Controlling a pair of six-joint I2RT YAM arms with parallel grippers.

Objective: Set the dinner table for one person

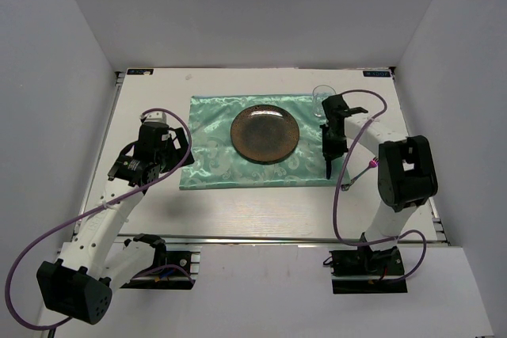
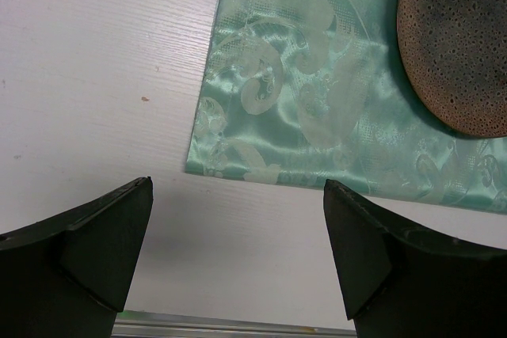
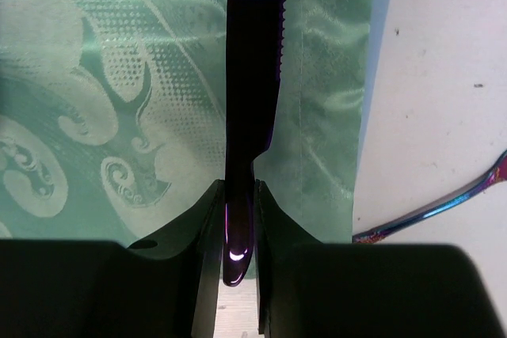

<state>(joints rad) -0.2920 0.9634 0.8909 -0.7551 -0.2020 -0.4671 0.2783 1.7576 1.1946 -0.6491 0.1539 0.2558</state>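
Note:
The white dinner table [image 1: 238,211] carries a mint-green patterned mat [image 1: 214,148] with a round brown plate [image 1: 264,134] in its middle. A clear glass [image 1: 321,100] stands at the mat's far right corner. My right gripper [image 1: 328,152] is over the mat's right edge, shut on a dark knife [image 1: 328,168]. In the right wrist view the gripper [image 3: 240,219] pinches the knife's [image 3: 252,61] handle, and the serrated blade points away over the mat [image 3: 103,77]. My left gripper [image 1: 127,170] is open and empty left of the mat. Its jaws [image 2: 238,184] stand wide apart above bare table.
An iridescent purple utensil [image 1: 366,170] lies on the table right of the mat; it also shows in the right wrist view [image 3: 444,207]. A metal rail [image 2: 238,326] runs along the near table edge. White walls surround the table. The mat's near left corner [image 2: 206,160] lies ahead of my left gripper.

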